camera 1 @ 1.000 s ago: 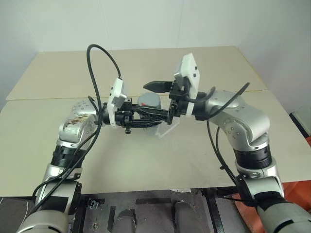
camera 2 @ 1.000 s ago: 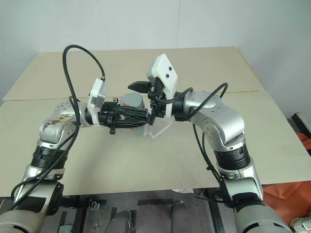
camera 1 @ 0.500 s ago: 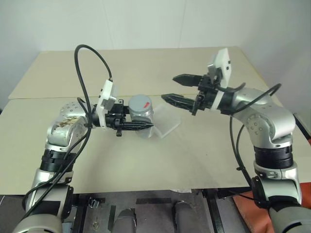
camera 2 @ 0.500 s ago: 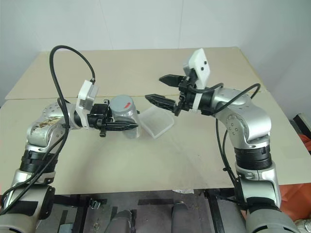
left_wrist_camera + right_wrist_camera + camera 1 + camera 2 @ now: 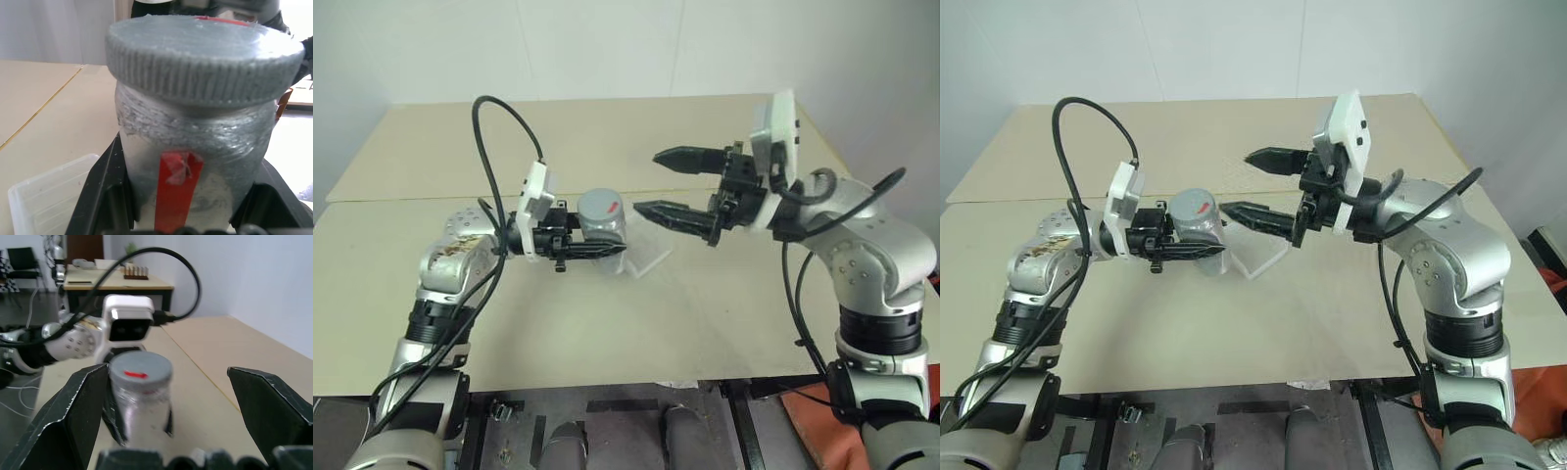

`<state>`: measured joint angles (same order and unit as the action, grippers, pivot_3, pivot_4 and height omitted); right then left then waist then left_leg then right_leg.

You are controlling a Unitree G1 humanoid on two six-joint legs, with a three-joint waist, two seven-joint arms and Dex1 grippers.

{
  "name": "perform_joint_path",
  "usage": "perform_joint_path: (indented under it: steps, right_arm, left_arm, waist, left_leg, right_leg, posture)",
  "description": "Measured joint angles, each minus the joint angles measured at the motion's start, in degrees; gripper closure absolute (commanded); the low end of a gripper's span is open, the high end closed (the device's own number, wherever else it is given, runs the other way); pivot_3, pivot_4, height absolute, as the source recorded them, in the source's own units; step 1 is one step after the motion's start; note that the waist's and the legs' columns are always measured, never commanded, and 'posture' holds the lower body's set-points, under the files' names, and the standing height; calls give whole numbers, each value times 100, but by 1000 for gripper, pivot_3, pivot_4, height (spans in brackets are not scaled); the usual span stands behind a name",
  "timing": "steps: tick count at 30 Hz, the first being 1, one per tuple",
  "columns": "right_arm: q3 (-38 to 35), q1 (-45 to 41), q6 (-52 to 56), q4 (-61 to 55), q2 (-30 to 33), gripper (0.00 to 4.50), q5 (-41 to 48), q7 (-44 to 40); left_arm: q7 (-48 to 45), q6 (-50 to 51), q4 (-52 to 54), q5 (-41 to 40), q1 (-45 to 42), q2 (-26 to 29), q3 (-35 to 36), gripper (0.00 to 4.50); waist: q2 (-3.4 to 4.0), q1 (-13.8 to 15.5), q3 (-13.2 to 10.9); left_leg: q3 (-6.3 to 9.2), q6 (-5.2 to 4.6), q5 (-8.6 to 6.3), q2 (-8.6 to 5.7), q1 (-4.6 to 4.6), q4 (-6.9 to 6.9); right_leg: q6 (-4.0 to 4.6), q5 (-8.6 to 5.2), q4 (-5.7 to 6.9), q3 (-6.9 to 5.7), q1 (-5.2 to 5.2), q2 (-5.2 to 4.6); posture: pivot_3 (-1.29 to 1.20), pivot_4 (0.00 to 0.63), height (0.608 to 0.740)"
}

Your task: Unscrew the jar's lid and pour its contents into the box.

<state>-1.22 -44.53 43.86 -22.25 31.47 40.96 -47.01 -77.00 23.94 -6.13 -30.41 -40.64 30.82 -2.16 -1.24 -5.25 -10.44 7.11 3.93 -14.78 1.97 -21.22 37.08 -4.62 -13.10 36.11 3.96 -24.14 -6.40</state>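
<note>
I had the left gripper (image 5: 592,251) clamped on the jar (image 5: 604,217), held above the table (image 5: 607,323) beside the clear box (image 5: 649,253), lid (image 5: 205,49) on. My right gripper (image 5: 668,183) hung near, jaws wide, empty.

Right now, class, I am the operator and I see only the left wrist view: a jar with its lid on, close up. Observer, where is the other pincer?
Observer: The right pincer hangs in the air to the right of the jar, apart from it and pointing at it.
Operator: Could its fingers take the lid?
Observer: Probably. It is wide open, about level with the lid, and touching nothing.
Operator: And the box?
Observer: The box lies on the table just right of the jar, under the right pincer's tips.
</note>
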Motion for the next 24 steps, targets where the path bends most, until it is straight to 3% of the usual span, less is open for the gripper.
perform_joint_path:
  steps: [9,24]
  right_arm:
    - [951,-245,29,20,-535,13,-602,611]
    - [1071,-430,2,601,-941,13,-810,424]
  left_arm:
    - [-27,-53,-54,98,-83,-72,-137,2580]
    - [40,-152,308,110,81,95,-118,2580]
  waist:
    - [0,-18,0]
    - [1,-26,0]
  left_leg:
    - [2,1,0,0,-3,0]
    - [2,1,0,0,-2,-1]
  right_leg:
    - [0,0,1,0,-2,0]
    - [0,0,3,0,-2,0]
  posture:
    - [0,150,740]
    - [0,150,740]
